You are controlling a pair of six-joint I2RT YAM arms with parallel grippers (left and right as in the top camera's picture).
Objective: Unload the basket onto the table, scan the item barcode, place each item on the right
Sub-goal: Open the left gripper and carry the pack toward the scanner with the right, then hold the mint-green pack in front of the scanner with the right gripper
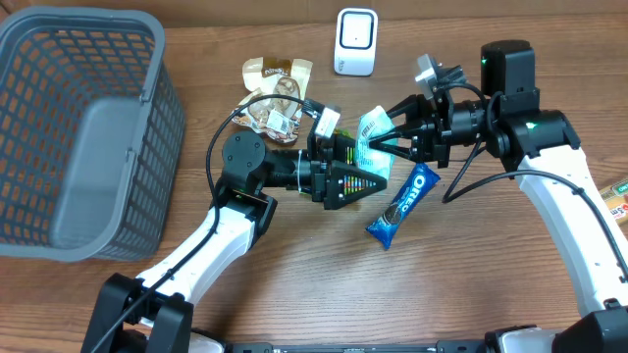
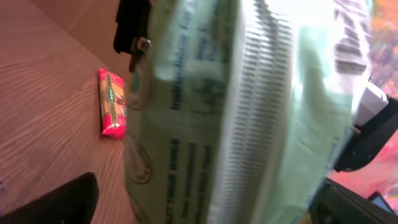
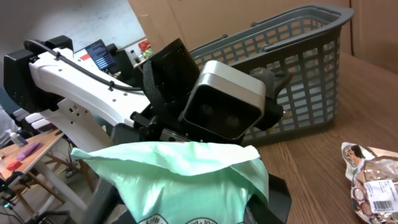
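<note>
Green pouch [image 1: 368,126] in R gripper [image 1: 385,134] jaws, long axis approx near-far on overhead

**Overhead view.** Clock directions are taken from the green pouch [image 1: 368,123] at mid-table, with twelve toward the picture's top.

- **Twelve:** the white scanner [image 1: 355,41] stands well apart, with bare wood between it and the pouch.
- **Ten:** two snack packets [image 1: 275,93] lie near, one crossed by the left arm's cable [image 1: 218,132].
- **Nine:** the grey basket [image 1: 78,127] walls off the table's end.
- **Six to seven:** the left gripper [image 1: 378,181], its jaws spread wide, crowds the pouch.
- **Three:** the right gripper [image 1: 385,137] pinches the pouch.
- **Five:** the Oreo pack [image 1: 402,204] lies just beside the left gripper's tip.

Open wood remains at six, between the two arms, and at one.
</note>
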